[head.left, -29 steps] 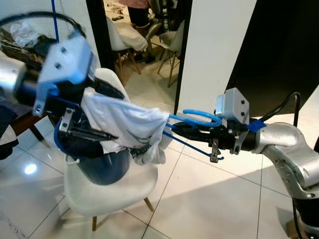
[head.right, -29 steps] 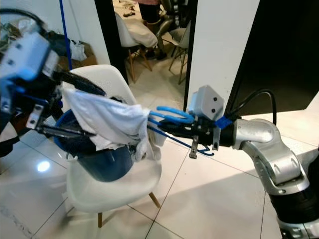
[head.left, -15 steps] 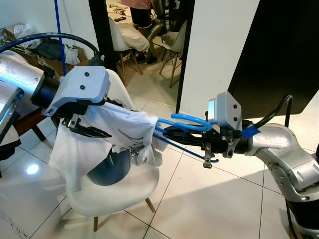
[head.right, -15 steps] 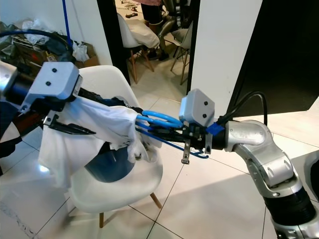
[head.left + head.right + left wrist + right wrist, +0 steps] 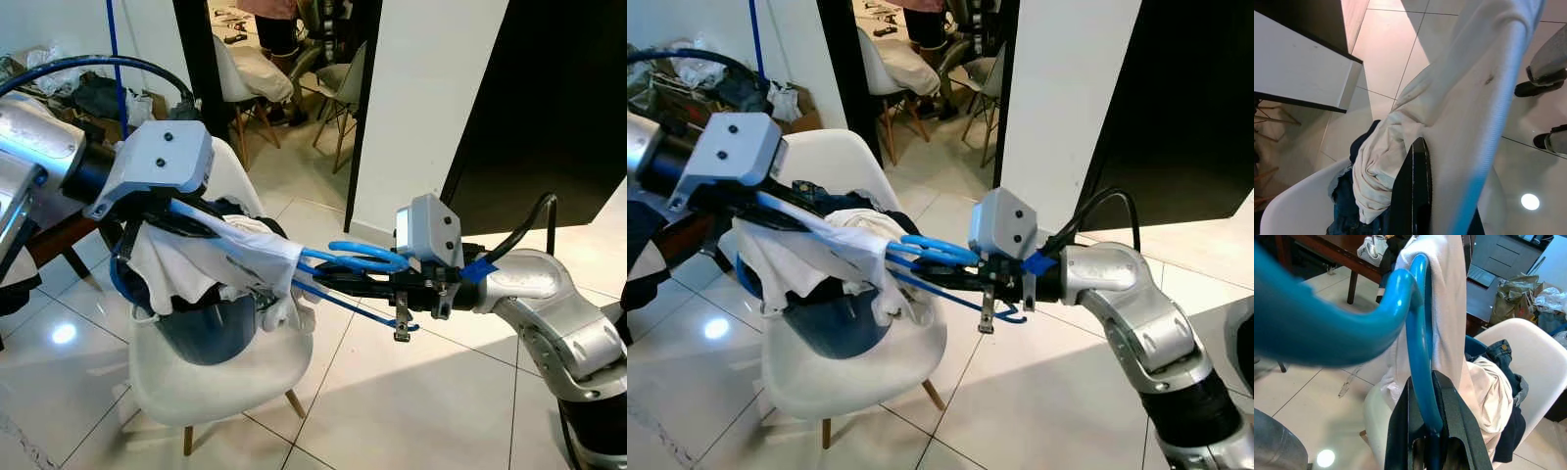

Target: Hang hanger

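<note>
A white chair (image 5: pixel 230 372) on the tiled floor (image 5: pixel 411 411) carries a blue basket (image 5: pixel 211 328) heaped with clothes, and above the basket's front rim both arms hold a blue hanger (image 5: pixel 358 258) level. The right gripper (image 5: pixel 328 279) is pinched on the hanger near its hook. The left gripper (image 5: pixel 798 211) is pressed onto the white shirt (image 5: pixel 230 255) draped over the hanger's far end.

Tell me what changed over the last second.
The white shirt, draped loose below the left tool half a second ago, is now gathered up along the blue hanger. The right tool still clamps the hanger; the white chair and blue basket stayed put.
</note>
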{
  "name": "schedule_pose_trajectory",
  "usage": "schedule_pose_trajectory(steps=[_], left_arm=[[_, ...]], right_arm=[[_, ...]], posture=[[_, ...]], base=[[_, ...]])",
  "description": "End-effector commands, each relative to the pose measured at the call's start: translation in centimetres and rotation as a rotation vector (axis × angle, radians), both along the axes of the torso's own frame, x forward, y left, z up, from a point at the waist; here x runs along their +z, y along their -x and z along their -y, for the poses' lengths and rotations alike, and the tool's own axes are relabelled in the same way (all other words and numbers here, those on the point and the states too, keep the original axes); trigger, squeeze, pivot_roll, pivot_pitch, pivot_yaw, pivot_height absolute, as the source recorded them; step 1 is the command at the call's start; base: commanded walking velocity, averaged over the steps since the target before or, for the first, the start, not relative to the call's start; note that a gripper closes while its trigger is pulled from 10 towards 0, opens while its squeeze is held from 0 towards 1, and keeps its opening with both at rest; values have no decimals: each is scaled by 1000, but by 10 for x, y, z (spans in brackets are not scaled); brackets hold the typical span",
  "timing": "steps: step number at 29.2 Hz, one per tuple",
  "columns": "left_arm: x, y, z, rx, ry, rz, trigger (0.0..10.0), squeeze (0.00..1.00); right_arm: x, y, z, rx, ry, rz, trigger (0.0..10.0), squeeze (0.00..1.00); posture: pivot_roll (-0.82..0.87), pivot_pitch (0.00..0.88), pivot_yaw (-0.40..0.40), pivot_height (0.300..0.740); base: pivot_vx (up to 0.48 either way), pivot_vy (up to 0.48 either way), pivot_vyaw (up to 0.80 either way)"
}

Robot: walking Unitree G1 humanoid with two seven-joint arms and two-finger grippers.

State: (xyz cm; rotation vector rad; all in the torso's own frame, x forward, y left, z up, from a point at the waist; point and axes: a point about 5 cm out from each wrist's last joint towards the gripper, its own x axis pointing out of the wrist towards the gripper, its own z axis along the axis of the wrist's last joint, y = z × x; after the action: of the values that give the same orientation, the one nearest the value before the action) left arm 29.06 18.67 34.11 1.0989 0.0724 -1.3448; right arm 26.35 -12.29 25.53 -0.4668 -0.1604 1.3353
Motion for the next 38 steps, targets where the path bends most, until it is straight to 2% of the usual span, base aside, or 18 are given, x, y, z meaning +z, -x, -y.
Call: schedule_pose_trajectory(steps=[1,7,11,12,13,16,19,25,26,27,28,30,31,32,33,35,36,38], left_arm=[[-7,3,8,-64,-16,-46,0,0],[-7,10,12,-120,7,-97,0,0],[-8,9,13,-128,28,-84,0,0],[-6,7,15,-132,57,-57,0,0],[-6,7,15,-132,57,-57,0,0],[0,-1,19,-107,138,32,0,0],[2,-3,20,-93,162,39,0,0],[2,-1,21,-86,195,19,0,0],[2,-2,21,-76,201,26,0,0],[2,-2,21,-76,201,26,0,0],[3,-3,20,-65,206,32,0,0],[3,-3,20,-65,206,32,0,0],[3,-5,19,-54,212,41,0,0],[4,-8,18,-36,221,58,0,0],[5,-10,17,-22,228,71,0,0],[5,-11,16,-13,234,81,0,0],[5,-12,16,-8,236,86,0,0],[5,-12,16,-6,237,87,0,0]], right_arm=[[4,6,-6,43,0,26,10000,0],[5,7,-8,43,-7,36,10000,0],[8,-3,-9,-24,-60,41,10000,12],[9,-5,-9,-36,-74,37,10000,1000],[9,-5,-9,-36,-74,37,10000,1000],[10,-6,-6,-52,-103,29,10000,1000],[11,-6,-2,-52,-121,15,10000,1000],[9,2,21,-28,-145,-63,10000,1000],[6,6,30,-17,-133,-98,10000,1000],[6,6,30,-17,-133,-98,10000,1000],[0,9,42,-31,-91,-134,10000,1000],[0,9,42,-31,-91,-134,10000,1000],[-5,10,52,-58,-55,-163,10000,1000],[-13,11,66,-107,-13,-199,10000,663],[-18,12,76,-152,12,-220,10000,55],[-21,12,83,-188,24,-237,10000,55],[-24,12,88,-211,33,-246,10000,0],[-25,12,90,-222,35,-250,10000,0]], posture=[[36,0,39,740],[35,0,39,740],[35,0,38,740],[35,0,38,740],[35,0,38,740],[34,0,39,740],[31,0,38,740],[30,0,33,740],[29,0,33,740],[29,0,33,740],[28,0,31,740],[28,0,31,740],[27,0,31,740],[22,0,30,740],[19,0,31,740],[18,0,32,740],[16,0,33,740],[15,0,33,740]], base=[[0,0,0],[0,0,0],[0,0,0],[0,0,0],[0,0,0],[0,0,0],[0,0,0],[0,0,0],[0,0,0],[0,0,0],[0,0,0],[0,0,0],[0,0,0],[0,0,0],[0,0,0],[0,0,0],[0,0,0],[0,0,0]])
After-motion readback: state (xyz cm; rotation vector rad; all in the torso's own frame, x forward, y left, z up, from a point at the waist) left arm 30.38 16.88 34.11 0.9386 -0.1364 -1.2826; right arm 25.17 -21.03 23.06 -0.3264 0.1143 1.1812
